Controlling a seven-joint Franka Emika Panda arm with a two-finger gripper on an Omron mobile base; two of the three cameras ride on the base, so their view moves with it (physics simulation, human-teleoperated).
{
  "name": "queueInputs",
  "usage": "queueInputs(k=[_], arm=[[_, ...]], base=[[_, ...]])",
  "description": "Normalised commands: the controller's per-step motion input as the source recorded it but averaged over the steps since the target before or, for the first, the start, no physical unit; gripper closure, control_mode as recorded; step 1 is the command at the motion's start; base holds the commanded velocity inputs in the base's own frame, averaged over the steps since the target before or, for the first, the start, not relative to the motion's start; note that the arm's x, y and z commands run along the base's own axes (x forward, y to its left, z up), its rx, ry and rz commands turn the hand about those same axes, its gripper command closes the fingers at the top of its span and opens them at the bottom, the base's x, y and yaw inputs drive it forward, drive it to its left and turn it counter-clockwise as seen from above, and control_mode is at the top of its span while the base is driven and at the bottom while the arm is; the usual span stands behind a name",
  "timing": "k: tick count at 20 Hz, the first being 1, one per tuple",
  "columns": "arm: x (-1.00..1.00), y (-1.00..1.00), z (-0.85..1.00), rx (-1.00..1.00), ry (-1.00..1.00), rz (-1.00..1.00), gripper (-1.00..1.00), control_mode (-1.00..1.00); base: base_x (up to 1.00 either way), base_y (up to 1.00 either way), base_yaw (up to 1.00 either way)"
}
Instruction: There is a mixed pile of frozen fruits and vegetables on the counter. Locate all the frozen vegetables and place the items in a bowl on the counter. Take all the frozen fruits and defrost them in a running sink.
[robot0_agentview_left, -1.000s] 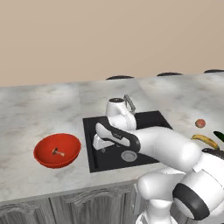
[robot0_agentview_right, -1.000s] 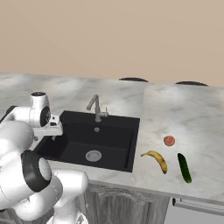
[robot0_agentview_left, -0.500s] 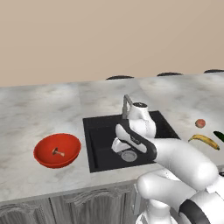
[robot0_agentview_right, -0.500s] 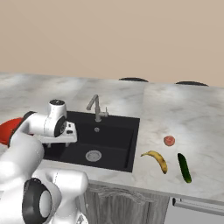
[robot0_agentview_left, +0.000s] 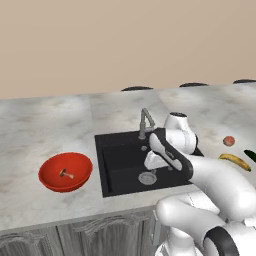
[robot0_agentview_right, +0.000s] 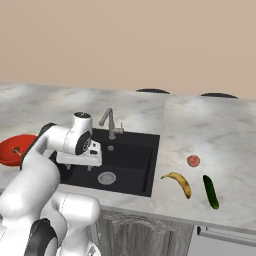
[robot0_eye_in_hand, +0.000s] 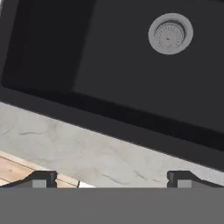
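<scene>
My gripper (robot0_eye_in_hand: 111, 179) hangs open and empty over the black sink (robot0_agentview_left: 122, 167), its fingertips (robot0_eye_in_hand: 41, 178) spread wide above the sink's front rim. The silver drain (robot0_eye_in_hand: 170, 33) lies ahead of it. The hand (robot0_agentview_left: 155, 161) hovers above the basin in front of the faucet (robot0_agentview_left: 146, 122). The red bowl (robot0_agentview_left: 50, 182) sits on the counter left of the sink with the pale mushroom (robot0_agentview_left: 65, 173) inside. To the right of the sink lie the yellow banana (robot0_agentview_right: 179, 182), the small red fruit (robot0_agentview_right: 193, 161) and the dark green cucumber (robot0_agentview_right: 210, 191).
The marbled counter (robot0_agentview_right: 210, 130) runs around the sink over grey cabinet doors (robot0_agentview_right: 135, 235). The faucet (robot0_agentview_right: 111, 122) stands at the back rim of the sink. My arm partly covers the bowl (robot0_agentview_right: 10, 150) in the right base view.
The arm has swung right, from the sink's left edge near the bowl to over the middle of the basin. The gripper stays empty; the items have not moved.
</scene>
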Motion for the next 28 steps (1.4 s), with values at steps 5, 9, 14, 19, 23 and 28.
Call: queueInputs(k=[5,9,14,19,23,28], arm=[[0.0,-0.59,0.19,-0.03,0.13,-0.23,-1.0,-1.0],[0.01,-0.69,0.18,-0.07,0.07,-0.22,-1.0,-1.0],[0.01,-0.81,0.17,-0.02,0.08,-0.16,-1.0,-1.0],[0.01,-0.78,0.13,0.0,0.13,-0.16,-1.0,-1.0],[-0.01,-0.73,0.13,-0.06,-0.06,-0.03,-1.0,-1.0],[0.02,-0.72,0.01,-0.01,-0.1,0.11,-1.0,-1.0]], base=[[0.0,0.0,0.0],[0.0,0.0,0.0],[0.0,0.0,0.0],[0.0,0.0,0.0],[0.0,0.0,0.0],[0.0,0.0,0.0]])
